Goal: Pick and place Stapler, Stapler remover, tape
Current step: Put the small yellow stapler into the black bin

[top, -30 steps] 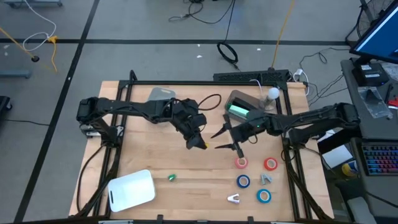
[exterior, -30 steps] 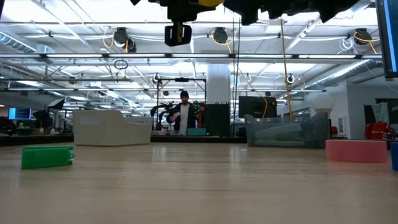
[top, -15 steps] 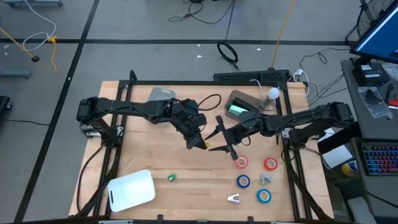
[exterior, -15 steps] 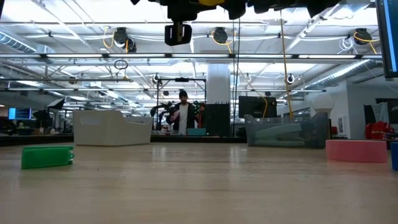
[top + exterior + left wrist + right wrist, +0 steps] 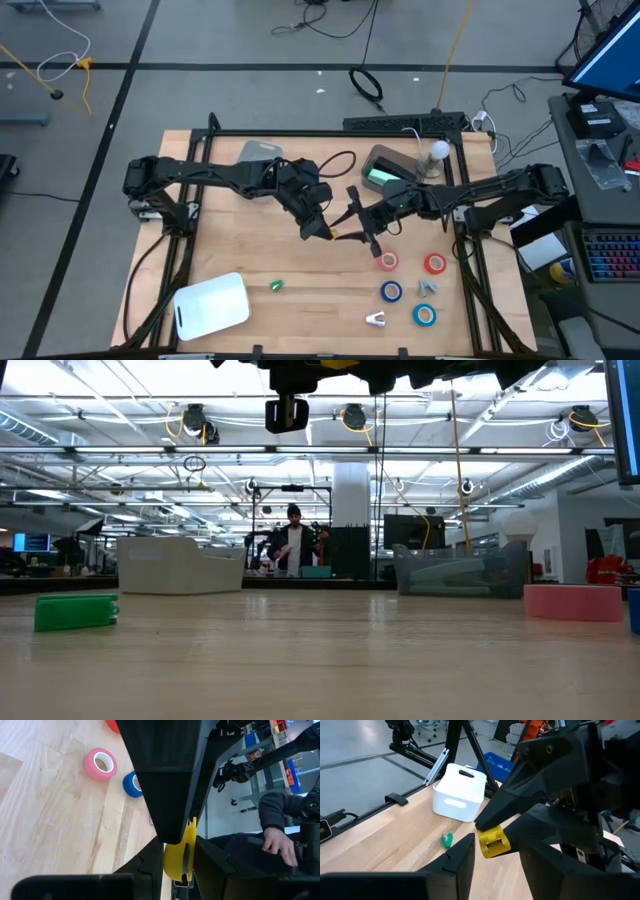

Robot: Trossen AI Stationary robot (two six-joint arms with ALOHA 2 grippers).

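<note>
Your right pincer [image 5: 345, 232] has moved a short way through the air until it sits right against the yellow stapler [image 5: 327, 233], which your left pincer [image 5: 322, 230] holds up in the air over the middle of the boards. From the right wrist the stapler [image 5: 493, 841] shows sitting between that arm's two dark fingers [image 5: 461, 854], and those fingers have drawn in around it over the last moment; whether they have bitten yet you cannot tell, as a sliver of gap seems to remain on either side. The left pincer is clamped on the stapler [image 5: 181, 851], its jaws pinched on the yellow body, and it has not shifted. This reads as a hand-over in mid-air, so the left should keep its hold until the right is firm. From the stapler, the white bin [image 5: 211, 304] lies well off towards the front left corner, with the green stapler remover [image 5: 276, 285] between the two; the clear bin [image 5: 388, 170] lies behind it to the right. The four tape rolls wait untouched to the front right of the stapler, the pink one nearest, then red [image 5: 434, 264] and the two blue [image 5: 391, 291] [image 5: 425, 314]
</note>
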